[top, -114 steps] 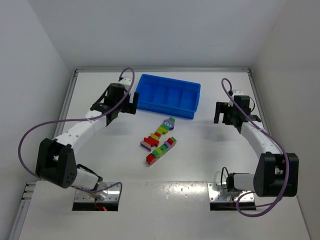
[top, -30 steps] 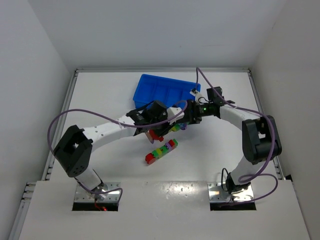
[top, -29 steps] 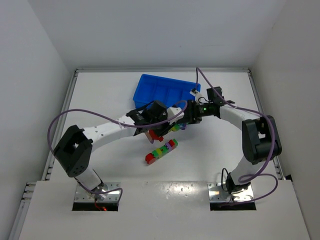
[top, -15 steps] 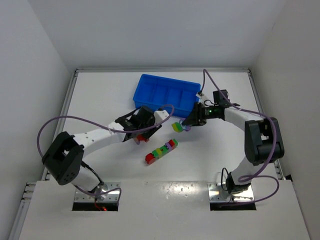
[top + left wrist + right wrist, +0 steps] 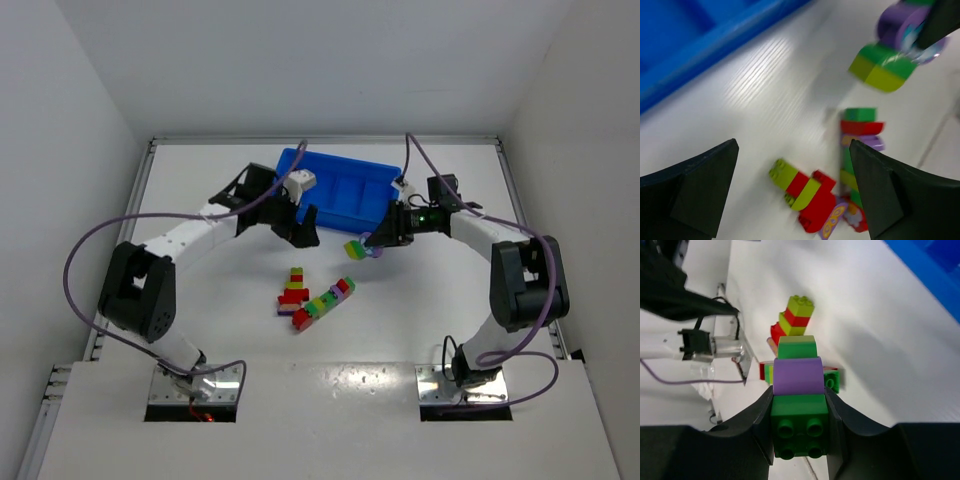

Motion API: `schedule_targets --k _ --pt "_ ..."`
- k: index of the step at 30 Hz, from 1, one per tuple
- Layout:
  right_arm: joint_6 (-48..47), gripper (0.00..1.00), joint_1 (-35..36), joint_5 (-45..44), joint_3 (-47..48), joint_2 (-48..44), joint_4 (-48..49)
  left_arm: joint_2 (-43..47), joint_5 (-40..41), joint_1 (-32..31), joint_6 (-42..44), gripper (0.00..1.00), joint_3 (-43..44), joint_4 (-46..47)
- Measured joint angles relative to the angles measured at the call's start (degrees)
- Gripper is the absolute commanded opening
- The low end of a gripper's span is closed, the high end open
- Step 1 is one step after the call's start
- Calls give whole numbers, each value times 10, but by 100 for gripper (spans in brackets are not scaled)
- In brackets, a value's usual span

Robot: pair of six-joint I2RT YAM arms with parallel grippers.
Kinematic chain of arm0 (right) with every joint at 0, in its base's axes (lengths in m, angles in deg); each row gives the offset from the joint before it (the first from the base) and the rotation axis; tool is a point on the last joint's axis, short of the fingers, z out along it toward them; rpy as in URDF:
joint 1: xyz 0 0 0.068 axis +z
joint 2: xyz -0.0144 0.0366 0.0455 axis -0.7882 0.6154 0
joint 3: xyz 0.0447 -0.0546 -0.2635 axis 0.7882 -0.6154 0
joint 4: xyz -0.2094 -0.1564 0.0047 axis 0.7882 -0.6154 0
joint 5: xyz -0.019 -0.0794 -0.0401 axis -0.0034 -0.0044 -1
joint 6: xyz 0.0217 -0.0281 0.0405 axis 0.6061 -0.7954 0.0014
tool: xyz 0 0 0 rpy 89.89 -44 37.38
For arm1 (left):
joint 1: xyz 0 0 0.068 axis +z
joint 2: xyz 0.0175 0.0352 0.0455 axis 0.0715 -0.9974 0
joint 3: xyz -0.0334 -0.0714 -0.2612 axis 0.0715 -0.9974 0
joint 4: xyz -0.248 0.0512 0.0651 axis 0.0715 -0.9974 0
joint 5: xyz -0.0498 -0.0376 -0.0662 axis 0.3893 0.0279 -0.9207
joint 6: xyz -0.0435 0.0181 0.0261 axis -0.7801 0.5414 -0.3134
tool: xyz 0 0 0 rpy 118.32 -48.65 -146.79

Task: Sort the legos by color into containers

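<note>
In the right wrist view my right gripper (image 5: 799, 407) is shut on a short green-purple-green strip of legos (image 5: 799, 390), held above the table just in front of the blue tray (image 5: 350, 213). From above, that strip (image 5: 354, 249) hangs off the right gripper (image 5: 368, 246). My left gripper (image 5: 303, 224) is open beside the tray's left front corner, with nothing between its fingers. Below it on the table lie a lime-and-red piece (image 5: 805, 192) and a multicoloured strip (image 5: 858, 150). Both pieces, the lime-and-red one (image 5: 294, 290) and the strip (image 5: 326, 302), show in the top view.
The tray's blue wall (image 5: 700, 55) fills the upper left of the left wrist view. A corner of the tray (image 5: 940, 265) also appears in the right wrist view. White walls close the table on three sides, and the arm bases stand at the near edge.
My left gripper has opened and let go of the lime-and-red piece, which now lies on the table, and the arm has drawn back toward the tray. The right gripper keeps its strip lifted.
</note>
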State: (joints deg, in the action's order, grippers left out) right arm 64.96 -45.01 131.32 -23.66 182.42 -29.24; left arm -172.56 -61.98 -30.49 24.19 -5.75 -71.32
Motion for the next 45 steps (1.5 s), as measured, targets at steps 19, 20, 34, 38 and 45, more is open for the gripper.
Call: schedule_targets --k 19,20,34,38,45 --pt "-38 0 49 122 21 -8 27 -153 -439 39 -78 87 129 4" --pt "-38 0 50 122 24 -7 28 -156 -447 36 -79 87 134 5" --pt "-26 0 63 144 68 31 61 -172 -483 30 -87 0 138 4" --pt "-39 0 52 141 68 32 50 -170 -462 33 -62 0 130 -7" --pt "-91 0 4 103 19 8 4 -164 -362 49 39 0 86 -96"
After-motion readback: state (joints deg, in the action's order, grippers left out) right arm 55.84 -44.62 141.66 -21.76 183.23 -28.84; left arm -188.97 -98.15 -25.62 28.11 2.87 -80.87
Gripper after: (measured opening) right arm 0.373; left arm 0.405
